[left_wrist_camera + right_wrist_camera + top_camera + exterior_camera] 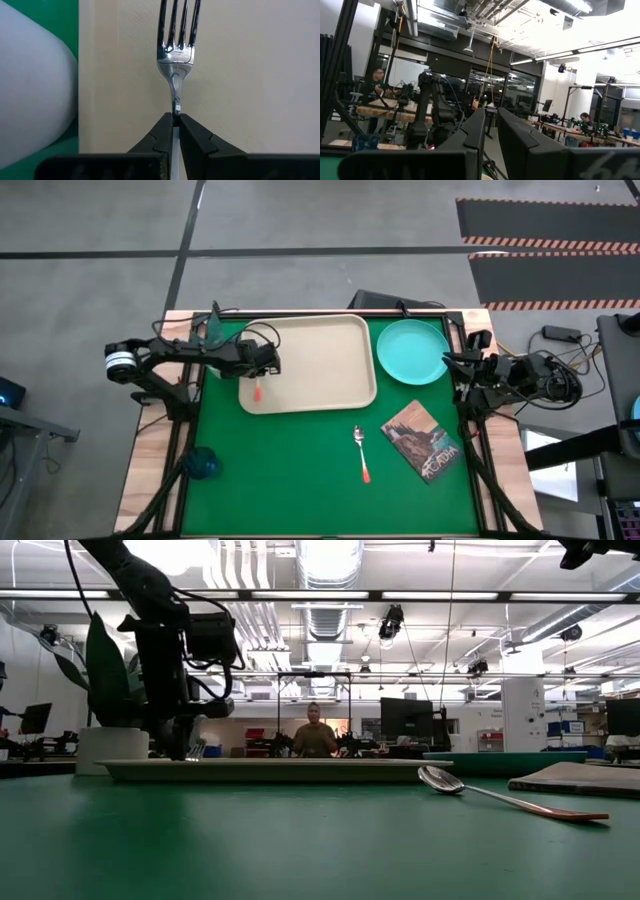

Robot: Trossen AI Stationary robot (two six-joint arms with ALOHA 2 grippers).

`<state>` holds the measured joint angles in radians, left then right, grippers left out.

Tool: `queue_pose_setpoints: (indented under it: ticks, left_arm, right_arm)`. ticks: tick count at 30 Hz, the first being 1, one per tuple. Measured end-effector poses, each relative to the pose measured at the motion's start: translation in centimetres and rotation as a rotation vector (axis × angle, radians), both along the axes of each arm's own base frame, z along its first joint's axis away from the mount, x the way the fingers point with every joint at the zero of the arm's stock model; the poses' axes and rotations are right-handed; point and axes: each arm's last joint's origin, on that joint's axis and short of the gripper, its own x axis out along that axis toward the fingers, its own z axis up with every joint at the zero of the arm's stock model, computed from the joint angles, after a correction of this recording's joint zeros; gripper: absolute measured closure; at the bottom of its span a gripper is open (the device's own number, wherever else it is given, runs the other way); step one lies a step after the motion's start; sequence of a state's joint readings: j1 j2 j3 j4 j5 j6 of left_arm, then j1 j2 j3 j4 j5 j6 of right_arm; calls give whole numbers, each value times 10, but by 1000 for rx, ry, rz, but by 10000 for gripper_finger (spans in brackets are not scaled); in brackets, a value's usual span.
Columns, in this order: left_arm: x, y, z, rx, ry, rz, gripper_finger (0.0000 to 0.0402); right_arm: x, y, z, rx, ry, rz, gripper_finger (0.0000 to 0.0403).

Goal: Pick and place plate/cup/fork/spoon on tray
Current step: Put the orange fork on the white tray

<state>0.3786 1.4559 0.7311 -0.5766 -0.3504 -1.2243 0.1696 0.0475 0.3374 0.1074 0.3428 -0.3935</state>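
Left pincer (176, 125) is clamped tight on the fork (177, 55) at its thin neck over the tray (250, 75), a light, stiff, slippery piece likely to pivot unless gripped squarely.

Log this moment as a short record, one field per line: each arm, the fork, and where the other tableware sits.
left gripper: over the tray's left part, fingers shut on the fork
fork: held by its stem, tines pointing away over the tray
right gripper: parked at the table's right edge, fingers slightly apart, holding nothing
plate: on the green mat, right of the tray, not on it
spoon: on the mat, below the tray
cup: on the mat, near the front-left corner
book: right of the spoon
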Motion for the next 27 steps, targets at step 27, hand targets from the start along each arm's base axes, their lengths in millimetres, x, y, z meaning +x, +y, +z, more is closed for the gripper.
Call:
queue_pose_setpoints:
  ticks: [27]
  left_arm:
    - [-1, 0, 0, 11, 11, 4, 393]
  right_arm:
    - [0, 0, 0, 0, 0, 1, 360]
